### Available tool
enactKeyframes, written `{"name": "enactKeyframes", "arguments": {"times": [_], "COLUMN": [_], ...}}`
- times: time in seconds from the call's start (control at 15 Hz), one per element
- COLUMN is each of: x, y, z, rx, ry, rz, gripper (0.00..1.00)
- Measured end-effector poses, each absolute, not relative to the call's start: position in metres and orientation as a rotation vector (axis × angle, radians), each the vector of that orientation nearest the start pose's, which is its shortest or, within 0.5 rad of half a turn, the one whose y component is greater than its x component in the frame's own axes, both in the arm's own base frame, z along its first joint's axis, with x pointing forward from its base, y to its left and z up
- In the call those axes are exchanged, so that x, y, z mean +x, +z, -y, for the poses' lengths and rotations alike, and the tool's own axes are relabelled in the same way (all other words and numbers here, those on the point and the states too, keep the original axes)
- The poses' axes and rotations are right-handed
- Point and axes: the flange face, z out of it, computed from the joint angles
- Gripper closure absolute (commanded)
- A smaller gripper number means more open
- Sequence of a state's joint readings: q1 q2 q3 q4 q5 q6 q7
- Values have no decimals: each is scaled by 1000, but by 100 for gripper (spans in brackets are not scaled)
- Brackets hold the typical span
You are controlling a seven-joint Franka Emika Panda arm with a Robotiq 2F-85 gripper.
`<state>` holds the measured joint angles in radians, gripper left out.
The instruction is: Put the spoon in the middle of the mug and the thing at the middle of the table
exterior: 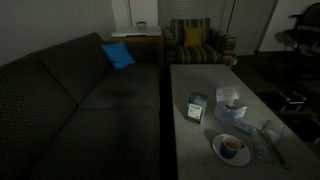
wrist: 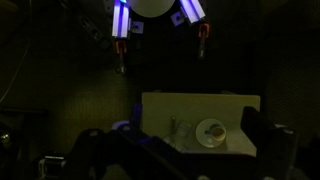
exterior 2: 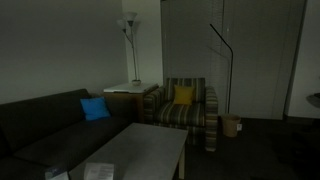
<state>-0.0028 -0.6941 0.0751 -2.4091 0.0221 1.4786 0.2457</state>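
Observation:
On the pale table [exterior: 200, 80] a small dark block with a pale face [exterior: 196, 108] stands upright near the middle. Nearer the camera, a mug [exterior: 232, 146] sits on a round white plate [exterior: 245, 154]. A thin long thing to its right looks like the spoon [exterior: 274, 150], though it is dim. The wrist view shows the table [wrist: 160, 105] far below, with the mug [wrist: 210, 130] on its plate [wrist: 199, 138]. My gripper [wrist: 161, 58] enters from the bottom of that view, open with nothing between its fingers [wrist: 121, 48], high above the table. Neither exterior view shows it.
A pale box [exterior: 230, 103] and a small bluish item [exterior: 267, 128] also stand on the table. A dark sofa [exterior: 70, 100] with a blue cushion [exterior: 118, 55] runs along one side. A striped armchair [exterior 2: 186, 108] and a floor lamp [exterior 2: 128, 40] stand beyond.

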Motion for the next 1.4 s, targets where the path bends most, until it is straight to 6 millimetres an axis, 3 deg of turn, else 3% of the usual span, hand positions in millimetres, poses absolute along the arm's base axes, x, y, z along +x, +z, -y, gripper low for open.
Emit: {"name": "enactKeyframes", "arguments": {"times": [0.27, 0.6, 1.4], "x": [324, 347, 344], "y": [515, 481, 487], "z": [-32, -37, -37], "rx": [-3160, -3138, -3143], "ry": [427, 524, 496], "rz": [-154, -2, -6], "gripper": [0, 0, 0]}}
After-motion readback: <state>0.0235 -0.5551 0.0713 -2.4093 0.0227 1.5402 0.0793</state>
